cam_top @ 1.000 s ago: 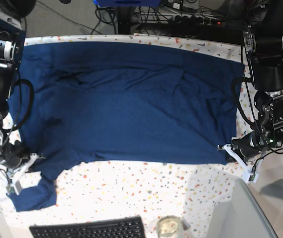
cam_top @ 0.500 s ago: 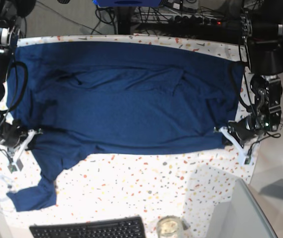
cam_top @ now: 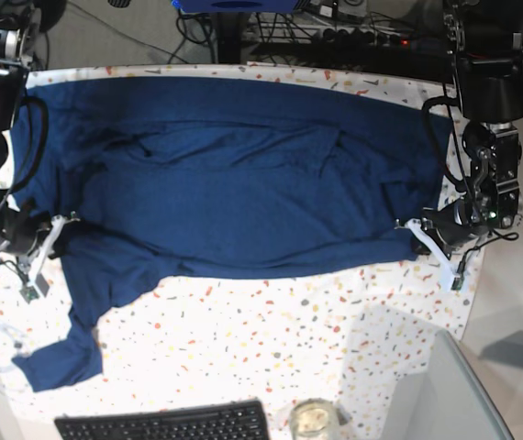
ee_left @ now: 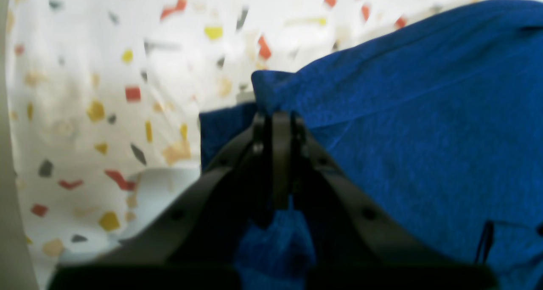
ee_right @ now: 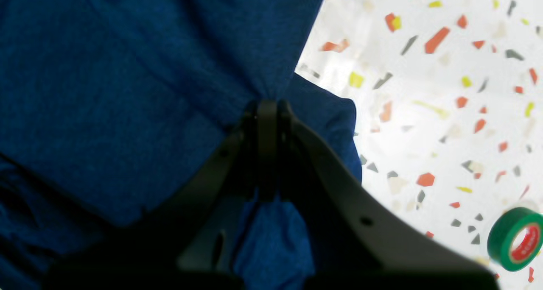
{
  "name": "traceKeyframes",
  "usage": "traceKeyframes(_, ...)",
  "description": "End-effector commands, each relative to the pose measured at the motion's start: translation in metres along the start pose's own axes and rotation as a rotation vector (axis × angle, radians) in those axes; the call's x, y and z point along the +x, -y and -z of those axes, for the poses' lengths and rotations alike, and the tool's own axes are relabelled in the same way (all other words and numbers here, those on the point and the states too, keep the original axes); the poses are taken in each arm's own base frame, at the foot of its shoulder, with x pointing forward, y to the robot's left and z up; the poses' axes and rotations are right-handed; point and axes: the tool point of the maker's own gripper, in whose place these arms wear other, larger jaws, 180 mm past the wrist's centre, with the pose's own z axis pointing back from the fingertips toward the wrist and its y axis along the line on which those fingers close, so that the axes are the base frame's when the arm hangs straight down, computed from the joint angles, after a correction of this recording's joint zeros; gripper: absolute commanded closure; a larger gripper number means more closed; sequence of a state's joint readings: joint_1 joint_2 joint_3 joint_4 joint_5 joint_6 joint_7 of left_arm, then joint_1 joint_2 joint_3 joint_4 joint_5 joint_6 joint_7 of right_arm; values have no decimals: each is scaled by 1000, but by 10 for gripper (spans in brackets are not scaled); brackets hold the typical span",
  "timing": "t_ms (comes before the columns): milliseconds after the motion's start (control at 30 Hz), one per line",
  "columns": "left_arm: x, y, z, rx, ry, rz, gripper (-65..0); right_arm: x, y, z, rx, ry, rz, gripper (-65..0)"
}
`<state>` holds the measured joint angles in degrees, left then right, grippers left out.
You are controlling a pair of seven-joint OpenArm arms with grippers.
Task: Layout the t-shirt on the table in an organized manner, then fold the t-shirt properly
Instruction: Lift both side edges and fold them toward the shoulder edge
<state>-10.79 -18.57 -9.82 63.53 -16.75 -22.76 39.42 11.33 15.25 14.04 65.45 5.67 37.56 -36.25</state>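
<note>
Shirt (cam_top: pixel 243 192) is spread across the upper half of the counter (cam_top: pixel 271 348) in the base view, front layer doubled back so its lower edge runs left to right just below mid-frame. One sleeve trails down to the lower left of the frame, near the keyboard (cam_top: pixel 165 423).

Left gripper (cam_top: pixel 419 236), at the right edge of the base view: jaws closed on a pinch of shirt corner. Its wrist cam shows fabric bunched between the jaws and a flap standing up past the tips. Right gripper (cam_top: pixel 46 240), at the left edge: jaws closed on shirt too, at the edge where body meets sleeve; its wrist cam shows cloth fanning out from the pinch.

My read on handling: soft knit, light, zero stiffness. It drapes and wrinkles instead of holding shape, and it likely stretches under pull. It may drag on the counter cloth, so I'd lift rather than slide. A thin pinch could slip or catch only one layer. Best holds are seams and corners: hem corners, shoulder seams. I'd keep both grips level and under even tension so the edge stays straight. The loose sleeve at lower left needs its own grab at the cuff.

Green tape roll (ee_right: pixel 515 238) sits on the counter in the lower right of the right wrist view, apart from the shirt.
</note>
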Motion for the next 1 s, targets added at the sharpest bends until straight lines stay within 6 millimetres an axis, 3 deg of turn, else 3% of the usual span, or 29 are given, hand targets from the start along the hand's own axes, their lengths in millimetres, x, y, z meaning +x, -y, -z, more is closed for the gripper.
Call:
traceKeyframes(0,20,-7,-6,10,53,10,0,14,10,-8,-20,42,-12,-6)
traceKeyframes(433,-1,8,-22,-1,57,65,0,-17,-1,-24,-40,-6,-58,-6)
traceKeyframes(667,3,-20,-34,55,92,1,0,-24,-5,-28,-43,-13,-69,-6)
traceKeyframes(967,-1,-22,-35,59,83,6,0,-19,-5,-34,-55,4,-87,-6)
